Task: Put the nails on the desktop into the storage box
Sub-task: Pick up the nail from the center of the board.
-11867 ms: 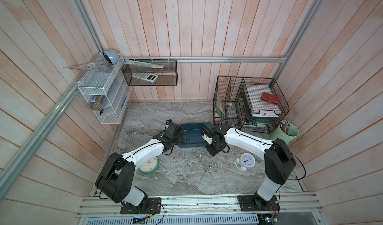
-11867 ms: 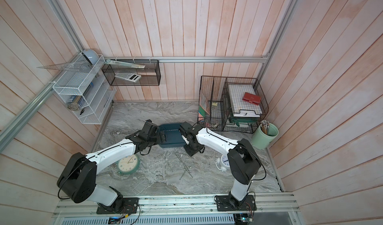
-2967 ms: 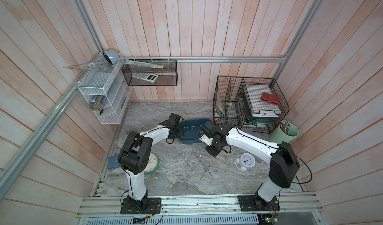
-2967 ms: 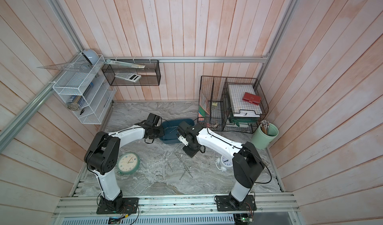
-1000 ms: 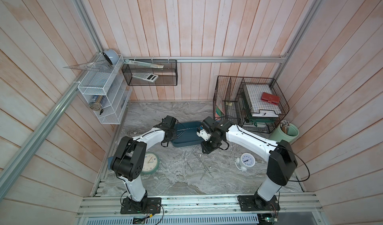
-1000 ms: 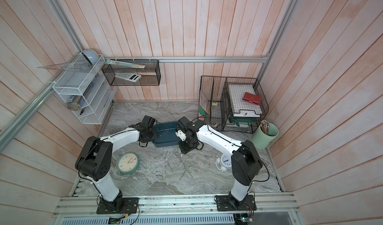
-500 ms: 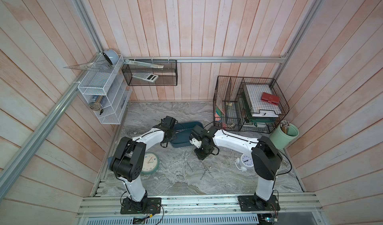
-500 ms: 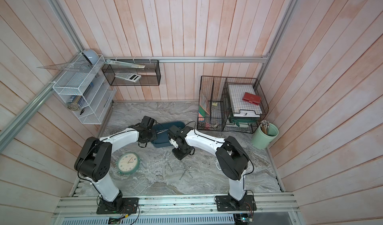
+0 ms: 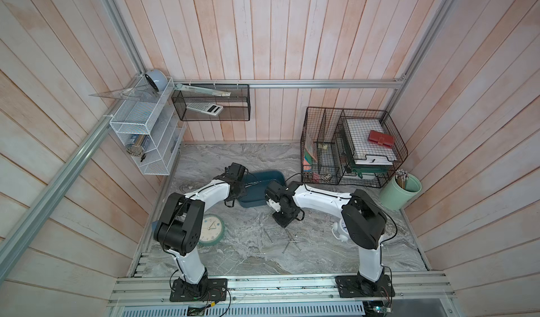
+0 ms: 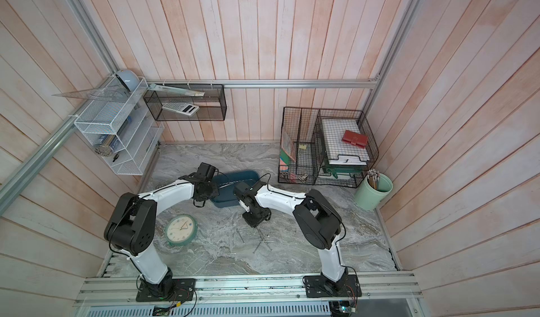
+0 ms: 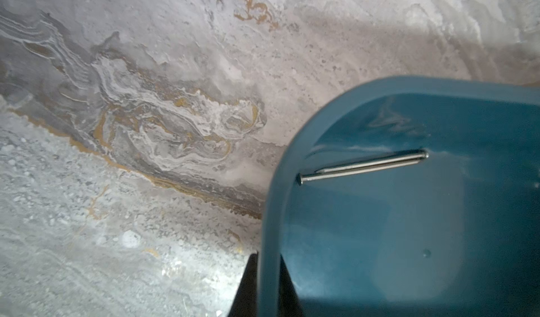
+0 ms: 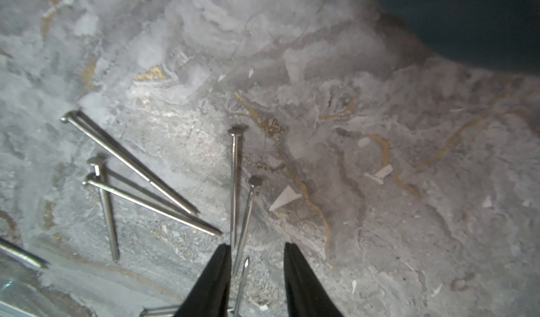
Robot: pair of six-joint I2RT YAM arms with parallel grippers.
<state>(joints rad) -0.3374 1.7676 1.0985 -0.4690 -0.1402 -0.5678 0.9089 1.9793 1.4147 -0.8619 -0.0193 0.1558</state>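
Since a second ago the right end effector point(image 12: 256, 245) has swung off the storage box point(image 11: 271, 201) to nails point(image 12: 233, 184) on the worktop point(image 12: 409, 198) beside it, jaws apart around two tips; left end effector point(image 11: 266, 257) clamps its rim (seemingly two nails inside)

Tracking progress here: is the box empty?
Not empty: nails lie inside the box, seen in the left wrist view.

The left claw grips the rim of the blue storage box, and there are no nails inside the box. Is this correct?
Not entirely. The left claw does grip the rim of the storage box, but the box is not empty: the left wrist view shows nails lying inside it.
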